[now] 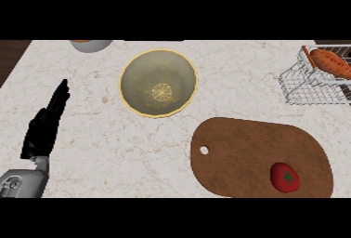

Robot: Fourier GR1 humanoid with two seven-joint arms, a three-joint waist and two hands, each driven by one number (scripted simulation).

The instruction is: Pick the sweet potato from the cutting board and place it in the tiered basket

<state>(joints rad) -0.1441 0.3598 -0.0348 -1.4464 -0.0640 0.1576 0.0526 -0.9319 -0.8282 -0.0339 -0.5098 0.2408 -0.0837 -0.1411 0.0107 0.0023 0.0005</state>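
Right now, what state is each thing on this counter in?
sweet potato: lying in the wire basket, off the board
tiered basket: at the right edge, holding the sweet potato
cutting board: flat, carrying only the tomato
tomato: resting on the board's right part
plate: nothing on it
left hand: open, fingers straight, resting, holding nothing

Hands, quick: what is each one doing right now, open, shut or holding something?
Left hand: open, fingers straight, holding nothing, at the view's left edge over the counter.
Right hand: not in view.
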